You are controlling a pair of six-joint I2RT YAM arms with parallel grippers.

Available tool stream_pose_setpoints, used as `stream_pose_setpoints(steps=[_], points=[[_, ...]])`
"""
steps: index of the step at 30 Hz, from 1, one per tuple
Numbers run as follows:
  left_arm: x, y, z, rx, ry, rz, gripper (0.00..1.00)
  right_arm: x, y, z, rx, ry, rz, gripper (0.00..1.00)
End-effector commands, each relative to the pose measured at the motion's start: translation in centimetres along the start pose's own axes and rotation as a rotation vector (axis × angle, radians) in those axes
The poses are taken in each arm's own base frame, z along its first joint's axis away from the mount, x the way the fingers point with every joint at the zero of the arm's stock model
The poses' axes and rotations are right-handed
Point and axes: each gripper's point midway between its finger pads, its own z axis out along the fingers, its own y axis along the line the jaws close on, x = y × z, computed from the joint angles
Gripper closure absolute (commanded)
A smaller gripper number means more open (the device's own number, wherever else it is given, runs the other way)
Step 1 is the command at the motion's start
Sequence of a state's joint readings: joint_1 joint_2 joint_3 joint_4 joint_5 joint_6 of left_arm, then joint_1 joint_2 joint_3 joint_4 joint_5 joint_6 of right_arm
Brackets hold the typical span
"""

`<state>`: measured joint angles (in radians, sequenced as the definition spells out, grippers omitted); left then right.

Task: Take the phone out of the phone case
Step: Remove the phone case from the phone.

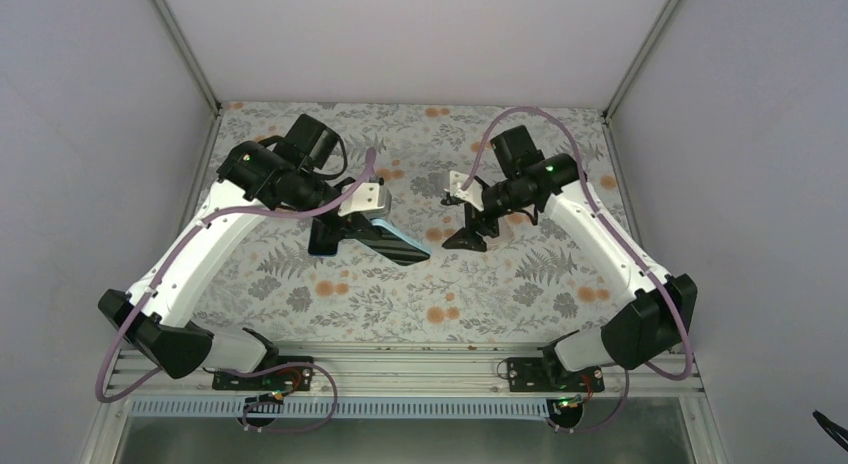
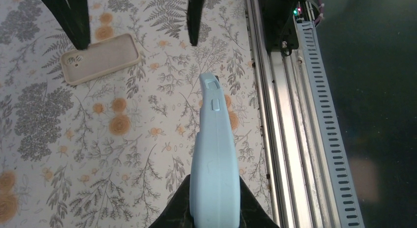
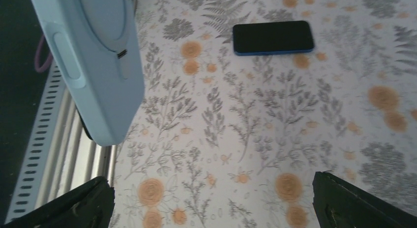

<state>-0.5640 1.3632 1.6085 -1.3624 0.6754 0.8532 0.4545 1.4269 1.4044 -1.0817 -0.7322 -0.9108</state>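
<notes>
My left gripper (image 1: 358, 224) is shut on one end of a light blue phone case (image 1: 397, 244) and holds it tilted above the table. The case's face looks dark in the top view. In the left wrist view the case (image 2: 215, 154) stands edge-on between the jaws of that gripper (image 2: 215, 211). My right gripper (image 1: 470, 236) is open and empty just right of the case's free end. In the right wrist view the case (image 3: 93, 56) hangs at upper left, and the gripper (image 3: 211, 198) has its fingers (image 3: 359, 208) wide apart over bare table.
A dark phone with a blue edge (image 3: 273, 37) lies flat on the table beyond the held case, and also shows in the top view (image 1: 323, 239). A beige phone case (image 2: 101, 58) lies under the right gripper. The metal rail (image 2: 285, 139) runs along the near edge.
</notes>
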Motion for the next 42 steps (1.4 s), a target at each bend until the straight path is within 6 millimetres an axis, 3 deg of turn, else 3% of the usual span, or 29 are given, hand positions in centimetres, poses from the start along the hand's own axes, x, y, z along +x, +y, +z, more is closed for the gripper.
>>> stream_pose_setpoints(steps=[1, 27, 33, 42], points=[[-2.5, 0.1, -0.7, 0.007, -0.097, 0.059, 0.98, 0.0, 1.7, 1.3, -0.068, -0.024, 0.030, 0.00], [-3.0, 0.7, -0.3, 0.029, -0.111, 0.038, 0.98, -0.1, 1.7, 1.9, -0.069, -0.048, 0.032, 0.02], [-3.2, 0.1, -0.4, 0.053, -0.125, 0.040, 0.98, -0.3, 0.1, 2.0, 0.004, -0.055, 0.027, 0.03], [-3.8, -0.8, -0.7, 0.096, -0.159, 0.052, 0.98, -1.2, -4.1, 2.2, 0.160, -0.061, 0.022, 0.03]])
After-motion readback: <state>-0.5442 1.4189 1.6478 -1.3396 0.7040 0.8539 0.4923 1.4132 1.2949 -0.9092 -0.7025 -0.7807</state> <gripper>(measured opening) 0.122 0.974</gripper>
